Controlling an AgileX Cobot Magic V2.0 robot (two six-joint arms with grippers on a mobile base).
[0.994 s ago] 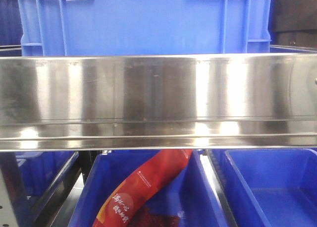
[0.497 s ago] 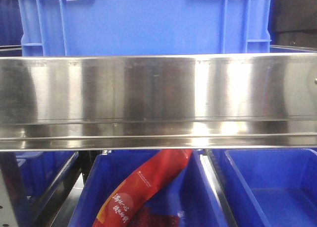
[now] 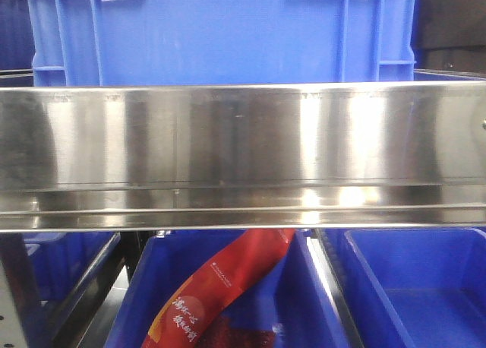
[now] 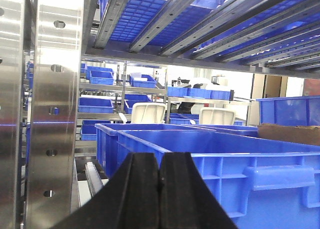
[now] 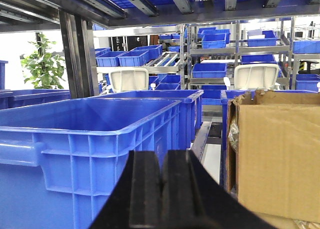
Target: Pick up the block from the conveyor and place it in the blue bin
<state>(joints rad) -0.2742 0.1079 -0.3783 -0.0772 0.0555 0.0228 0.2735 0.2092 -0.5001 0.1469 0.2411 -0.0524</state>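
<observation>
- Warehouse racking, steel shelf rail filling front view, blue bins above and below.
- Left end effector and right end effector both sitting pressed together, holding nothing.
- Not seeing block or conveyor anywhere.
- Probably needing: locating belt first, then opening wide before reaching.

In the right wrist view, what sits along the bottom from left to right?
Large blue bin → shut right gripper → cardboard box.
</observation>
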